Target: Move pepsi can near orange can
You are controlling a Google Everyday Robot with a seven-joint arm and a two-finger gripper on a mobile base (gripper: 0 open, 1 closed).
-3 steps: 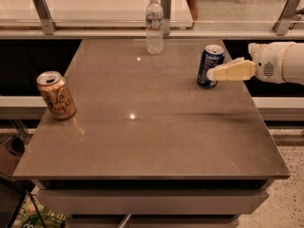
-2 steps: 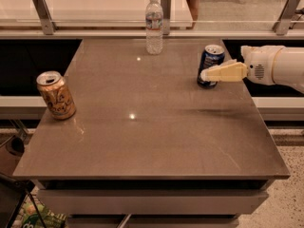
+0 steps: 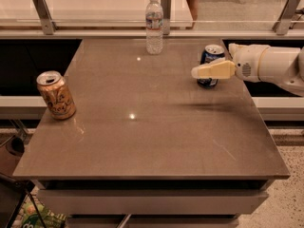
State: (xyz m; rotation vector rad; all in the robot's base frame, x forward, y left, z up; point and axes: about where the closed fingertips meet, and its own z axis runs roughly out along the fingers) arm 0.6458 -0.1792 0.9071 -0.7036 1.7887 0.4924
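Reading the table (image 3: 152,141) as a clock face with its far edge at 12, the pepsi can (image 3: 211,57) stands upright at about 2 o'clock, close to the right edge. The end effector (image 3: 203,71) comes in from 3 o'clock at the end of a white arm (image 3: 273,63). Its cream-coloured front part lies across the can's middle and hides a band of the blue body. Only the silver top, the upper body and a sliver of the base show. The end effector is wide open, not clenched on the can; whether it is touching it I cannot tell: whatever lies behind the can is hidden. The arm itself is cut off by the right edge of the view.

The orange can (image 3: 57,96) stands at about 9 o'clock, right at the left edge of the table, upright and well apart from the pepsi can. Its reddish script is too blurred to read.

A clear water bottle (image 3: 154,25) stands upright at 12 o'clock near the far edge, and its label print is unreadable. Behind it runs a glass barrier on metal posts (image 3: 42,12).

At about 7 o'clock, below the table's corner, something dark and something green are partly cut off and hard to identify.
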